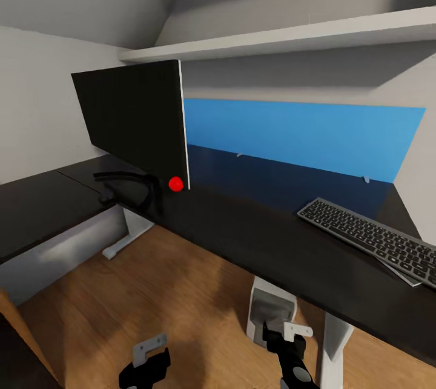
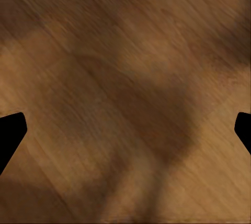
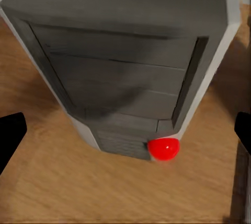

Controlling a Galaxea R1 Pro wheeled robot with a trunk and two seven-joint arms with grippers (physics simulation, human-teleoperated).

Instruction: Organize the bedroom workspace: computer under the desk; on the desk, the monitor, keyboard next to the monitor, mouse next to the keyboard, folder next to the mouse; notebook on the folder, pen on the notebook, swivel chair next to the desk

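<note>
Flat black monitor (image 1: pixel 136 120), slim keyboard (image 1: pixel 372 238), black desk (image 1: pixel 266 238).

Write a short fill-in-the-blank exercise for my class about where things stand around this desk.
1. The monitor stands on the black ____.
2. The dot at the monitor's lower corner is coloured ____.
3. The keyboard lies in front of a ____ panel at the back of the desk.
4. The grey computer stands on a floor of ____.

Missing words: desk; red; blue; wood.
</note>
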